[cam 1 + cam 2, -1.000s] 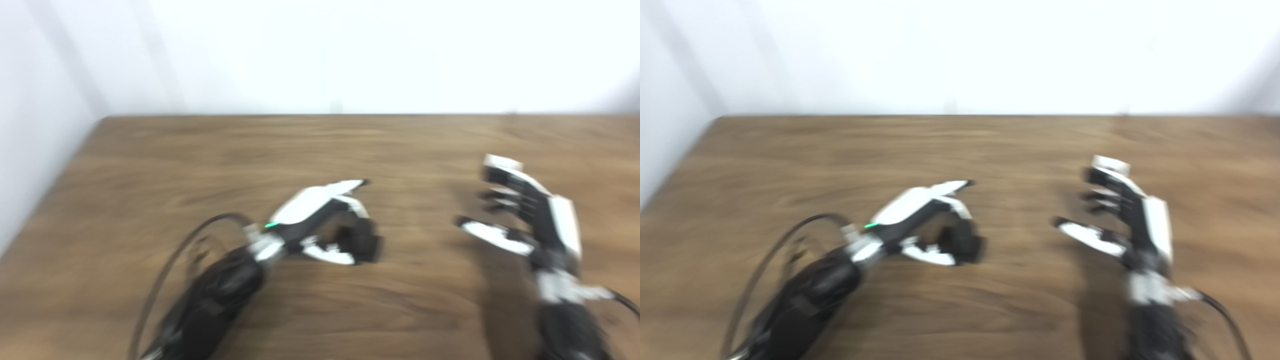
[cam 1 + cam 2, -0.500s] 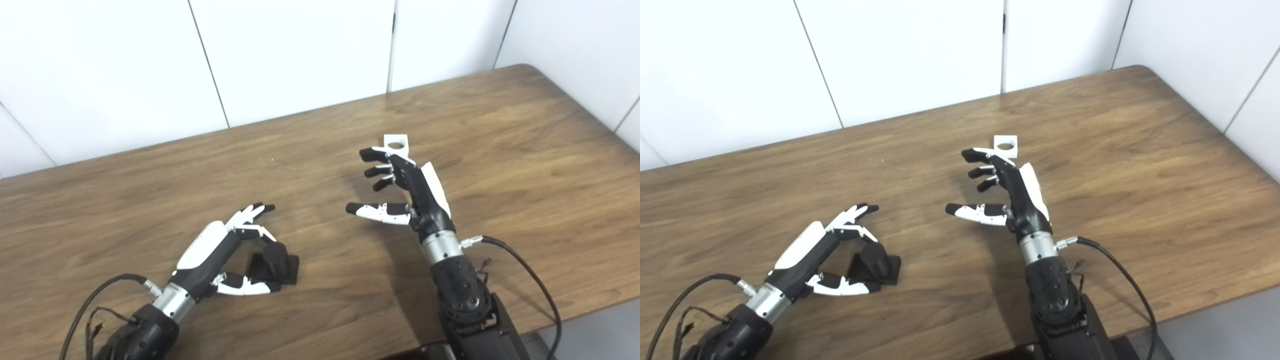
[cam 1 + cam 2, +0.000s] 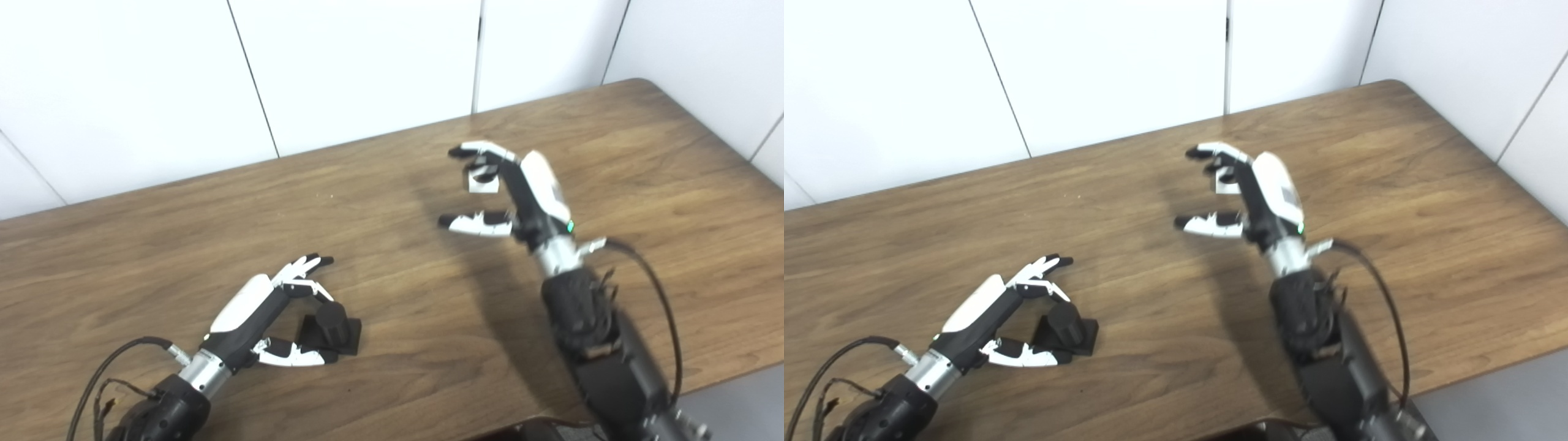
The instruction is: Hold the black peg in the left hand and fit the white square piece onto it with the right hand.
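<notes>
My right hand is raised over the far middle of the table, fingers spread and curled downward, thumb stretched out toward the left, holding nothing. Directly under those curled fingers, and partly hidden by them, lies the white square piece, flat on the wood. I cannot tell whether any fingertip touches it; the thumb is clearly apart from it, on the near side. My own fingers are the only thing between the camera and the piece.

My left hand rests low near the front left of the table, spread wide around the black peg. The peg stands upright on its dark square base, between my thumb on the near side and my fingers on the far side. One finger bends down just beside the top of the peg, and the thumb lies along the near edge of the base; whether either presses on it is unclear, and the base still sits on the table.

The two hands are well apart, with bare wood between them. Cables trail from both wrists. White wall panels stand behind the table's far edge.
</notes>
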